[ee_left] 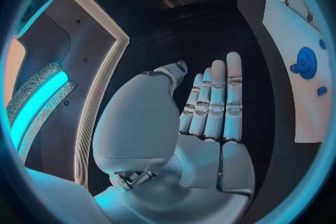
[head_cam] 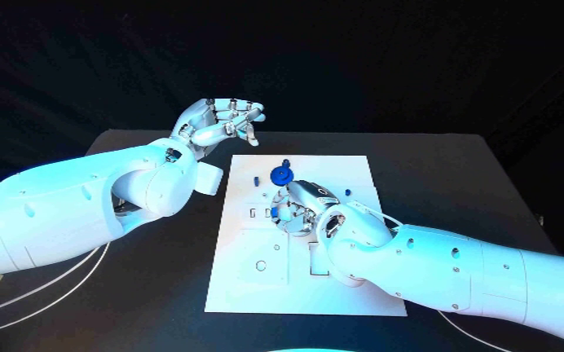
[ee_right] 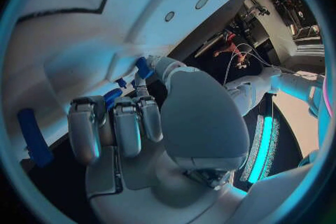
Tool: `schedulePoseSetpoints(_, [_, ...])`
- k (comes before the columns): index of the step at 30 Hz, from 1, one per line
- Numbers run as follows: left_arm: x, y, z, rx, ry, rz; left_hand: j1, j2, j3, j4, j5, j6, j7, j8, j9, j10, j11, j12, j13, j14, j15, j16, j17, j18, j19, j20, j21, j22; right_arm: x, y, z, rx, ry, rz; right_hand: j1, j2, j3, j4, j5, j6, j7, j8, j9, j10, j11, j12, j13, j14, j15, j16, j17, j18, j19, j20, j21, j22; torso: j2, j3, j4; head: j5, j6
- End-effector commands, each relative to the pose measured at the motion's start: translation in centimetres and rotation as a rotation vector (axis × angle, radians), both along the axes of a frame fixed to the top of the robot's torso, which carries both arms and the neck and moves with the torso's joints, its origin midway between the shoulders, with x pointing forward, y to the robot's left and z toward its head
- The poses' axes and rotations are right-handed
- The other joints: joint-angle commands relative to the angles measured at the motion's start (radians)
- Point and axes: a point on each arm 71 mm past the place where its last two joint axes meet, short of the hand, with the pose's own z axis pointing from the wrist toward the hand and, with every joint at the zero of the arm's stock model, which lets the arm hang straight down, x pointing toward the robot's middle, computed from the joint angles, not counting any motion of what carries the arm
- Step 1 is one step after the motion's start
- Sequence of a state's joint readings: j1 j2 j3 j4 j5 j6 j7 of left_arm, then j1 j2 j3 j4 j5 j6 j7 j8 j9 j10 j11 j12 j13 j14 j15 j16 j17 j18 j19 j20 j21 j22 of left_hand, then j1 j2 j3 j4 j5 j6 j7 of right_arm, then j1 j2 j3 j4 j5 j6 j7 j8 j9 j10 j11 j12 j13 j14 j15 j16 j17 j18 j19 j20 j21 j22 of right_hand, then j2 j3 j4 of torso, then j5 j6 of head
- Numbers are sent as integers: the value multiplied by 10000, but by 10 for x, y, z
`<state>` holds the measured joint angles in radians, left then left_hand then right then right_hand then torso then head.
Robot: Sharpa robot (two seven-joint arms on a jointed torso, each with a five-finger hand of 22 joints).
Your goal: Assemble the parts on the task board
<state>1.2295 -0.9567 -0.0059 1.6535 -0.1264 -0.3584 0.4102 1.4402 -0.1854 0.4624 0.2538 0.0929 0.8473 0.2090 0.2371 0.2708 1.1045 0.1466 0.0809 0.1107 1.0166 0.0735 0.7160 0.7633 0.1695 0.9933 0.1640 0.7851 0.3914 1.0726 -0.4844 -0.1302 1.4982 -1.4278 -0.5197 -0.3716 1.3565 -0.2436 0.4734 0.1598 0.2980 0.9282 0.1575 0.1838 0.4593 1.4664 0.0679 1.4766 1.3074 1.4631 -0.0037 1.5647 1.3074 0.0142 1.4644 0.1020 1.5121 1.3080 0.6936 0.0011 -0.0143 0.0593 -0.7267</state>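
Note:
The white task board point(head_cam: 353, 287) lies in the middle of the black table. A blue gear point(head_cam: 281, 175) sits near its far edge, with a small blue peg point(head_cam: 286, 162) behind it and another small blue piece point(head_cam: 257, 179) to its left. My right hand point(head_cam: 308, 208) is raised over the board's middle, its thumb and curled fingers point(ee_right: 115, 126) pinching a small blue part point(ee_right: 143, 67). More blue pieces point(ee_right: 112, 95) sit under its fingertips. My left hand point(head_cam: 221, 126) hovers raised off the board's far left corner, part open, fingers point(ee_left: 213, 103) slightly bent, holding nothing.
A long blue bar point(ee_right: 31, 135) lies on the board beside my right hand. The left wrist view shows the board point(ee_left: 290, 33) with the gear point(ee_left: 306, 62) off to one side. Bare black table point(head_cam: 153, 287) surrounds the board; white cables hang at the near left.

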Motion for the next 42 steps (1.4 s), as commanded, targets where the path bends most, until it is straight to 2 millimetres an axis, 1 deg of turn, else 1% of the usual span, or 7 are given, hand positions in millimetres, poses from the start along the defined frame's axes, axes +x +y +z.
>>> schedulePoseSetpoints(1, [-1, -1, 1, -88, -21, -192, -86, -24, 76, -11, -55, -57, 13, -54, 8, -69, -19, -35, 9, -88, 7, 64, 13, 131, -38, -8, 26, 8, -1, 1, 0, -62, -97, 87, -127, -95, -93, 12, -33, -160, 37, -107, -34, -9, 81, -81, 1535, 1035, 48, -16, 2461, 38, 694, 5, -84, 2102, 1, 2, -1, -4, -3])
schedulePoseSetpoints(10, [-1, -1, 0, -88, -13, -194, -86, -24, 76, -11, -55, -57, 13, -54, 8, -69, -19, -35, 9, -88, 7, 64, 13, 131, -38, -8, 26, 8, -1, 2, 1, 35, -140, 102, -190, -8, -1203, 288, -1739, -593, 129, -391, -167, -222, 187, -266, 1340, 1018, 150, -46, 2399, 67, 640, 116, -206, 2031, 8, 6, -4, 4, 6])
schedulePoseSetpoints(22, [2, -2, -5, 885, 327, -381, -408, -172, -97, 143, -82, -280, 14, -170, 5, 81, -35, 88, 84, -24, 10, 112, 20, 139, -82, 10, 95, 37, -8, -11, 16, 922, -543, 427, 367, 282, -2376, 729, -1613, -743, 188, -537, -325, -243, 237, -277, 1321, 1006, 190, -70, 2350, 96, 587, 150, -336, 1957, -47, -12, -31, 19, 20])
schedulePoseSetpoints(26, [5, -1, -13, 2199, 719, -533, -1113, -155, -1029, 321, -99, -470, -221, 524, 539, 493, -326, 1834, 1270, 904, -271, 1012, 475, 163, 523, -225, 448, 115, -8, -23, 35, 1566, -500, 958, 590, 359, -2590, 877, -1498, -660, 187, -500, -340, -318, 242, -331, 1265, 943, 200, -182, 2124, 264, 232, 168, -1016, 1482, -95, -30, -101, 34, 48])
schedulePoseSetpoints(29, [7, 1, -17, 3090, 931, -574, -1104, -18, -1416, 336, -81, -345, -390, 1295, 1015, 221, -507, 3774, 2728, 2065, -442, 3384, 2544, 151, 814, -411, 1186, 530, -8, -33, 46, 1922, -414, 1262, 642, 359, -2715, 952, -1360, -613, 171, -461, -339, -328, 228, -335, 1258, 942, 188, -187, 2120, 274, 208, 161, -1068, 1453, -139, -49, -144, 64, 37])
schedulePoseSetpoints(33, [11, 3, -27, 4818, 1458, -934, -1354, 235, -1701, 366, -37, -256, -621, 2668, 1997, -619, -795, 7370, 5389, 4176, -683, 6835, 5935, -419, 2362, -607, 4338, 4714, -8, -55, 65, 2365, -244, 1492, 835, 419, -2725, 946, -1157, -568, 158, -411, -337, -411, 214, -402, 1188, 925, 174, -220, 2059, 343, 59, 148, -1363, 1255, -189, -33, -170, 90, 16])
schedulePoseSetpoints(42, [17, -1, -48, 8988, 3095, -2701, -2720, 756, -2082, 406, -11, -240, -989, 4243, 3478, -83, -1066, 9355, 7060, 4892, -913, 7741, 6990, -673, 2955, -772, 5507, 6469, 10, -110, 95, 3623, 771, 414, 869, 479, -2732, 1084, -658, -526, 147, -325, -342, -451, 204, -424, 1168, 932, 160, -211, 2084, 356, 25, 133, -1456, 1210, -295, 38, -185, 111, -70])
